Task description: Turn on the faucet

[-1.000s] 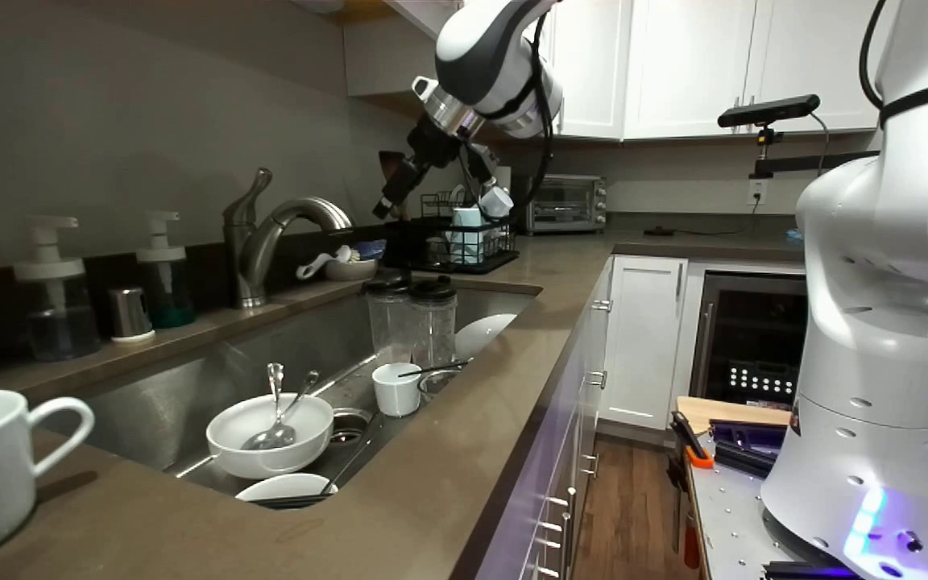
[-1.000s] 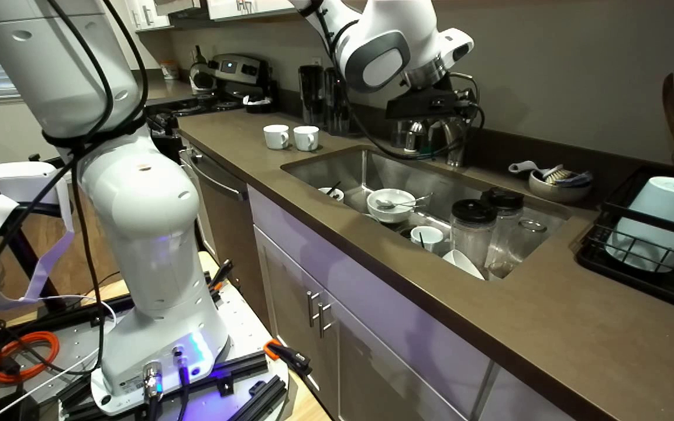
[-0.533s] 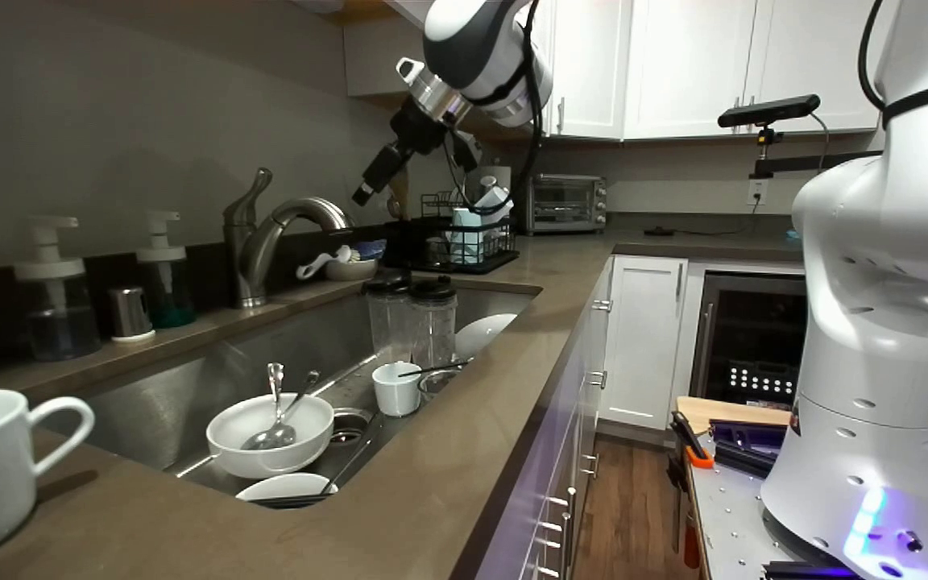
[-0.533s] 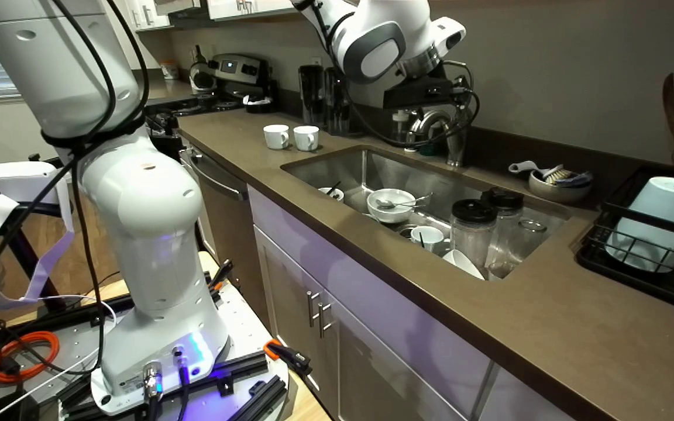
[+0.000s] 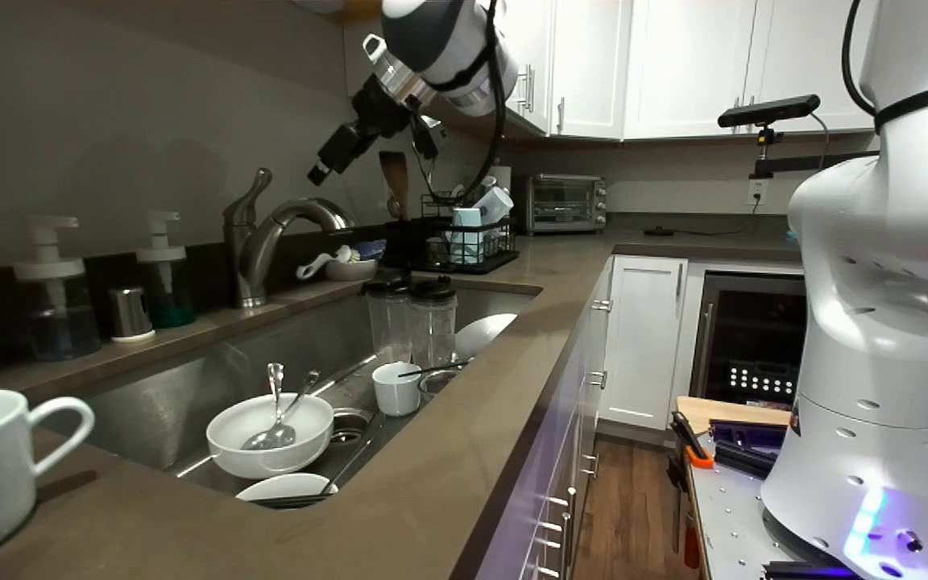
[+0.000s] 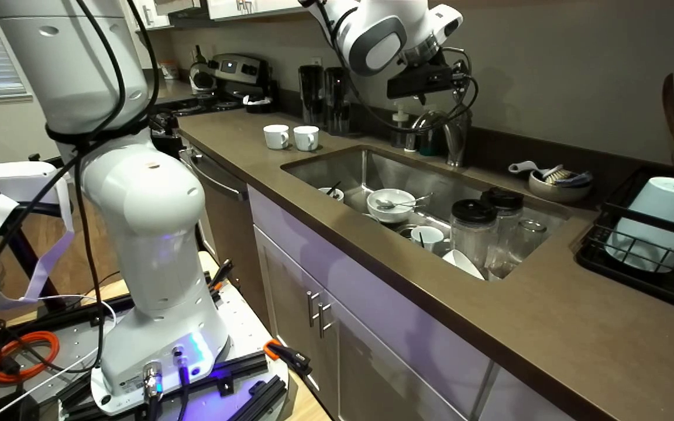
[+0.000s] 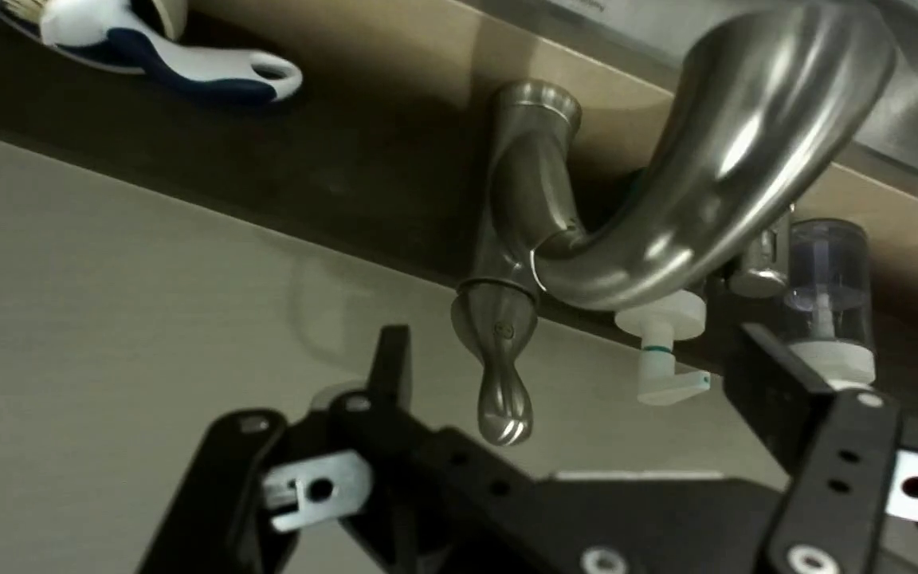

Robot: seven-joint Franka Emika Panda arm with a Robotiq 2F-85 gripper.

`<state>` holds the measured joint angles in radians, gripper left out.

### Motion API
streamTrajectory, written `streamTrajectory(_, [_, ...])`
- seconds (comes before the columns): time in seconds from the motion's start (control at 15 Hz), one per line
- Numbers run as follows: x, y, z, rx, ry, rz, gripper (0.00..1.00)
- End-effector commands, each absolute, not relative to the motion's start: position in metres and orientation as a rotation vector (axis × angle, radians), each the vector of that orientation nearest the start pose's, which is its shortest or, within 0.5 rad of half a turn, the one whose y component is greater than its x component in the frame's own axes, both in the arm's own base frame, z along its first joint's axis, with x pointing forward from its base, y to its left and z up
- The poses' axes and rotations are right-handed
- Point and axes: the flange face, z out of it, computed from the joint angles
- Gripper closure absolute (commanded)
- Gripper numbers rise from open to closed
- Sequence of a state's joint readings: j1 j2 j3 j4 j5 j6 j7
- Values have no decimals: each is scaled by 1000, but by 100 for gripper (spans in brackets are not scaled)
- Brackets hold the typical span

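The brushed-steel faucet (image 5: 253, 258) stands behind the sink; it also shows in an exterior view (image 6: 456, 140), partly behind a cable. Its spout (image 7: 746, 151) arches at the upper right of the wrist view. Its lever handle (image 5: 250, 197) points up. My gripper (image 5: 317, 174) is in the air above the spout, on the dish-rack side of the lever. In the wrist view my gripper (image 7: 574, 347) is open, its jaws wide apart with nothing between them touching. The lever handle (image 7: 504, 391) shows between the fingers, nearer the left finger (image 7: 390, 363), and appears apart from them.
Soap dispensers (image 5: 162, 270) stand beside the faucet. The sink (image 5: 166, 411) holds a bowl, cups and lidded clear containers (image 5: 432, 322). A small bowl with a brush (image 6: 556, 181) and a black dish rack (image 6: 591, 251) stand further along. A wall (image 7: 148, 359) is close behind the faucet.
The arm and gripper have moved along the sink toward the faucet lever and risen somewhat, now above the spout. The faucet and the dishes have not moved.
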<state>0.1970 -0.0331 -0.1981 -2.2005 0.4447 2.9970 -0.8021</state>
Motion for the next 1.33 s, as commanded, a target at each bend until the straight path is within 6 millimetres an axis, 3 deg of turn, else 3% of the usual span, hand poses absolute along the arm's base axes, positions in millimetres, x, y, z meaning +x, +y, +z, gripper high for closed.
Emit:
streamTrajectory(0.0, [601,-7,493,-2822,-572,-1378,0])
streamTrajectory(0.07, [607,-4,494,-2806,-562,-1394,22])
streamTrajectory(0.27, [622,-2,494,-2782,-554,-1420,40])
streamTrajectory(0.87, [646,-29,472,-2802,-496,-1418,97])
streamTrajectory(1.27, [660,-29,465,-2803,-511,-1412,97])
